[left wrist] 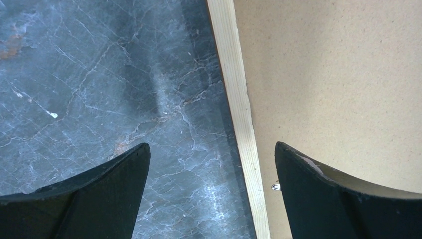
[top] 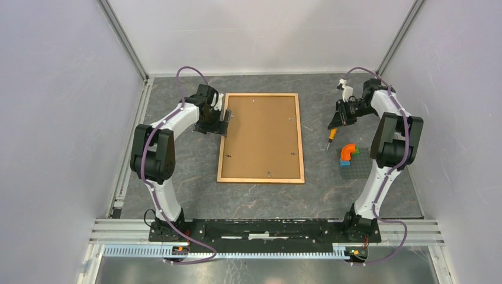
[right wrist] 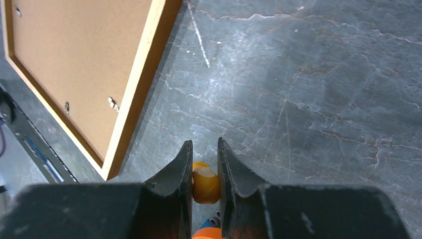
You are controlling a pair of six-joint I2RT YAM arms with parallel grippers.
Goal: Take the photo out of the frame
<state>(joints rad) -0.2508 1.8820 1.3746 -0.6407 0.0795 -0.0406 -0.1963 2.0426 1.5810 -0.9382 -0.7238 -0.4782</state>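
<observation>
The frame (top: 261,179) lies face down in the middle of the table, its plain brown back panel (top: 260,133) facing up inside narrow wooden moulding. The photo is hidden. My left gripper (top: 225,122) hovers over the frame's left edge near the far corner. It is open, with the moulding (left wrist: 239,99) running between its jaws and nothing held (left wrist: 211,147). My right gripper (top: 343,115) hangs to the right of the frame, above bare table. It is shut (right wrist: 204,143) on the orange handle of a small screwdriver (right wrist: 205,183), which points down and toward the frame's right side (top: 332,135).
A small grey baseplate (top: 355,171) carrying an orange curved block and blue and green blocks sits near the right arm. Small metal tabs (right wrist: 113,103) stick out on the back panel, one beside my left gripper's right finger (left wrist: 275,186). White walls enclose the table on three sides.
</observation>
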